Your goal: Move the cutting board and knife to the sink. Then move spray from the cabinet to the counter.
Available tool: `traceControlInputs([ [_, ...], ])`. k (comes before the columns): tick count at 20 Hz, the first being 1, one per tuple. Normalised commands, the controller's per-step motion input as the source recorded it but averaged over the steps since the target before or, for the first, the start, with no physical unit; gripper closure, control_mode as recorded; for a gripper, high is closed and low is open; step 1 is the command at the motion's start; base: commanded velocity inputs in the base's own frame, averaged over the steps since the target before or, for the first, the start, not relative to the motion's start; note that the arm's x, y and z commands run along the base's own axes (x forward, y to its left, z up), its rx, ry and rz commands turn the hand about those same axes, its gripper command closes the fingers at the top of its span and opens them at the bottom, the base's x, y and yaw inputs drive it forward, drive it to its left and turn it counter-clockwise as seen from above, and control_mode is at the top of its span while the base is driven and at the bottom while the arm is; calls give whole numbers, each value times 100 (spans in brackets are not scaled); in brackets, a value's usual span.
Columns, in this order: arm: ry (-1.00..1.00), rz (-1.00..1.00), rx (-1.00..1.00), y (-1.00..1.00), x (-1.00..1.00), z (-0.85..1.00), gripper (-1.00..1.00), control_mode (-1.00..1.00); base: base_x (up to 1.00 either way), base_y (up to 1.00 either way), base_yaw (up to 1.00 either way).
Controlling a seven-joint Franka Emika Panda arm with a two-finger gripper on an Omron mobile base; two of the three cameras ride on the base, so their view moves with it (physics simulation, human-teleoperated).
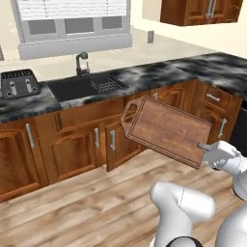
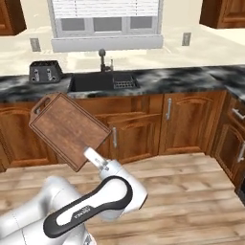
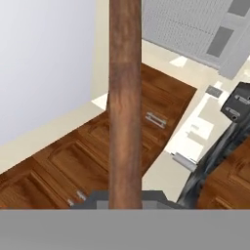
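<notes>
The brown wooden cutting board [image 1: 164, 129] hangs tilted in the air in front of the lower cabinet doors, its handle hole pointing up and left. My gripper [image 1: 204, 146] is shut on its lower right edge. From the right base view the cutting board [image 2: 67, 128] sits left of centre, with the gripper [image 2: 89, 155] at its bottom corner. Edge-on in the hand view, the cutting board [image 3: 125, 97] rises between my fingertips. The dark sink [image 1: 84, 87] with its faucet [image 1: 81, 62] lies in the marble-look counter [image 1: 159, 73] behind the board. The knife and the spray are out of view.
A dark toaster [image 1: 19, 83] stands on the counter left of the sink. A reddish-brown wall cabinet [image 1: 202, 10] hangs at the upper right, its doors shut. Wooden lower cabinets and drawers line the front. The counter turns a corner at the right.
</notes>
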Motion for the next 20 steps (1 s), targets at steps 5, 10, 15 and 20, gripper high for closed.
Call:
traceControlInputs([
  [5,0,0,0,0,0,0,100,100,100,16,21],
  [10,0,0,0,0,0,0,100,100,100,-19,16],
  [15,0,0,0,0,0,0,100,100,100,-24,19],
  [20,0,0,0,0,0,0,100,100,100,-27,18],
])
